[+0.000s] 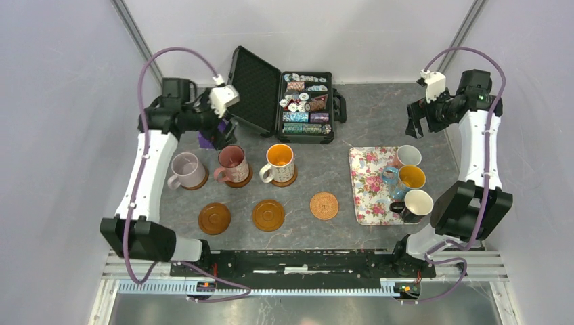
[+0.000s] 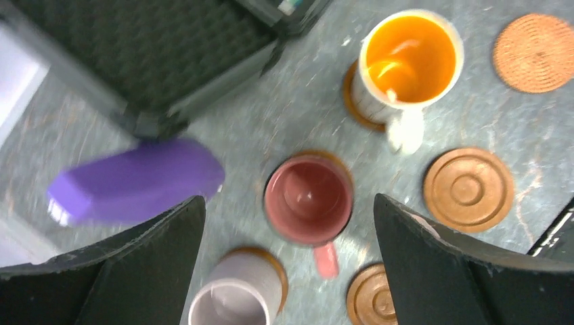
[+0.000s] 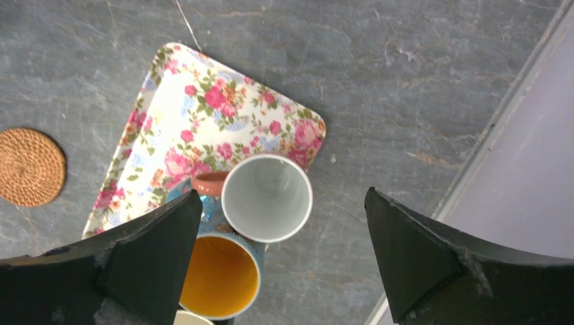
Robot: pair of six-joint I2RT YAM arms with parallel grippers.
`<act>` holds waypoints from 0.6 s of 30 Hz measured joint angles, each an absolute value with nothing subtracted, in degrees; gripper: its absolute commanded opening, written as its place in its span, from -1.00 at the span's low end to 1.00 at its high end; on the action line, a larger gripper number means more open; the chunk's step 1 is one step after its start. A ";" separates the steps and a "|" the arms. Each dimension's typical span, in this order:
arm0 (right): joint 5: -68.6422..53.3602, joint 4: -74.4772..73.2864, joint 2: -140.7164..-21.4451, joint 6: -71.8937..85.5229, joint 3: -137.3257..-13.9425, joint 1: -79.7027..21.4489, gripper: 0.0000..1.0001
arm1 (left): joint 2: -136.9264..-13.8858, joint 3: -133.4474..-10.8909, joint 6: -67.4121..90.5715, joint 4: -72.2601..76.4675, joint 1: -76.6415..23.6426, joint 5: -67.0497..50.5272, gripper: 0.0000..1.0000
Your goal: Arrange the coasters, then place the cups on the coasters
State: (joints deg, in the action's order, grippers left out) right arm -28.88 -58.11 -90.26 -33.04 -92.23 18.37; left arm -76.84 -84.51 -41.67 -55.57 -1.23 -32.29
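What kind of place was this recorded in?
Probably a lab test cell: pale wall panels on metal framing box in a grey tabletop, with a black mounting rail at its near edge.

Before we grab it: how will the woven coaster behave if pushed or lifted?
The woven coaster lies flat on the table, so it likely slides rather than tips. It looks thin and light, so a top pinch may struggle. The textured weave probably grips well.

Lab test cell: white encl. walls (image 1: 61, 88), alu posts (image 1: 135, 30), 2 arms (image 1: 145, 169) on bench rail (image 1: 298, 261).
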 measured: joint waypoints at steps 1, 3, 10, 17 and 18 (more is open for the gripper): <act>-27.90 -59.18 -90.37 -33.82 -92.75 18.37 0.96 | -78.39 -86.72 -41.67 -56.53 -3.20 -32.03 1.00; -26.15 -61.56 -90.50 -35.66 -93.67 18.37 0.96 | -81.03 -89.67 -41.65 -57.41 -8.91 -31.62 1.00; -21.23 -68.49 -92.90 -46.74 -96.90 22.55 0.85 | -88.62 -92.42 -38.44 -56.23 -29.39 -31.29 1.00; -14.90 -68.60 -95.29 -58.48 -87.24 34.57 0.50 | -99.35 -99.07 -33.87 -49.08 -39.97 -31.73 0.90; -14.33 -68.66 -95.22 -59.16 -85.12 35.16 0.45 | -100.25 -99.07 -33.43 -47.20 -41.01 -31.66 0.86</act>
State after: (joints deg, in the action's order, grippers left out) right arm -14.33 -68.66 -95.22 -59.16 -85.12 35.16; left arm -100.25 -99.07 -33.43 -47.20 -41.01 -31.66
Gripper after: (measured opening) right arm 0.808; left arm 0.970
